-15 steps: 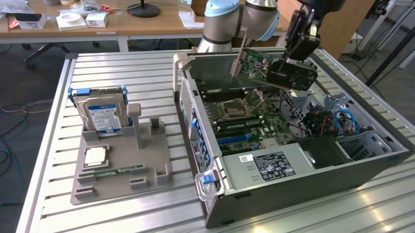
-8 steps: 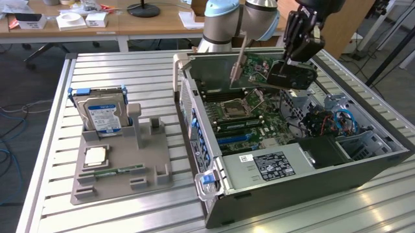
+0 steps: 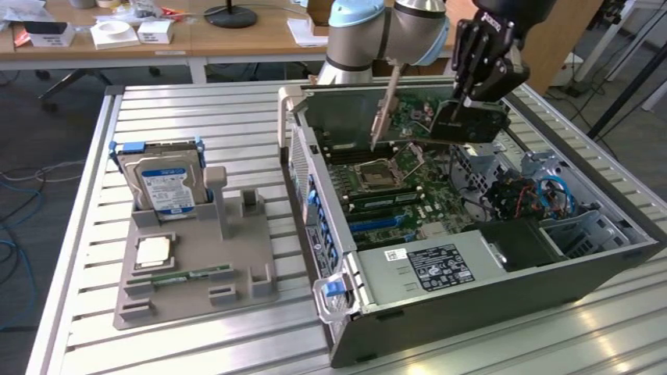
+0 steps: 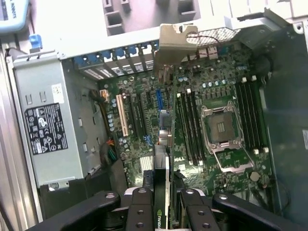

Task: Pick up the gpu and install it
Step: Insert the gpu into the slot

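Observation:
My gripper [image 3: 460, 130] hangs over the open computer case [image 3: 312, 195], shut on the gpu [image 3: 388, 101]. The gpu is a thin card held edge-on, with its silver end bracket pointing toward the case's back wall. In the wrist view the gpu [image 4: 161, 192] runs from between my fingers [image 4: 139, 214] out over the motherboard [image 4: 192, 144]. Its silver bracket [image 4: 172, 43] sits high above the motherboard. The card hovers above the expansion slots [image 4: 144, 115] and does not touch them.
A grey power supply [image 3: 433, 266] fills the near part of the case, and the CPU socket [image 3: 376, 173] lies to the right of the card in the wrist view. On the exterior view's left, a grey fixture [image 3: 208, 289] carries an upright hard drive [image 3: 167, 183], a CPU chip [image 3: 155, 250] and a memory stick [image 3: 193, 275].

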Available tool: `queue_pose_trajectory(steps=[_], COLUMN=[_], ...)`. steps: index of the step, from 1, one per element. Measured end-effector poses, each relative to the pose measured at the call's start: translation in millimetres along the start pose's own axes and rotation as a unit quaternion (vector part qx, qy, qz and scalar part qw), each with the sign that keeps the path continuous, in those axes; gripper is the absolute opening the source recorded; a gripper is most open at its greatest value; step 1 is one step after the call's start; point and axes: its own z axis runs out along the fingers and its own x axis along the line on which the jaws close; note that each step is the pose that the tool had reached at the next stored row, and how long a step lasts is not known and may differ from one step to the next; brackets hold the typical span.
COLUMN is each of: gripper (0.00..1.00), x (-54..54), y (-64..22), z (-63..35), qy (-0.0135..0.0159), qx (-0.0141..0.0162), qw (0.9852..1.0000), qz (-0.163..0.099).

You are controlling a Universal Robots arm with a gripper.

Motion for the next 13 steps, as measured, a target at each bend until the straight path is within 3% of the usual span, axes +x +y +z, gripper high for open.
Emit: queue_pose_trajectory(steps=[10, 13], gripper=[0.26, 0.26], x=[-0.1, -0.1], y=[0.2, 0.1], z=[0.7, 0.7], qy=[0.0006, 0.0011], qx=[0.0019, 0.0032], qw=[0.9999, 0.9995], qz=[-0.015, -0.031])
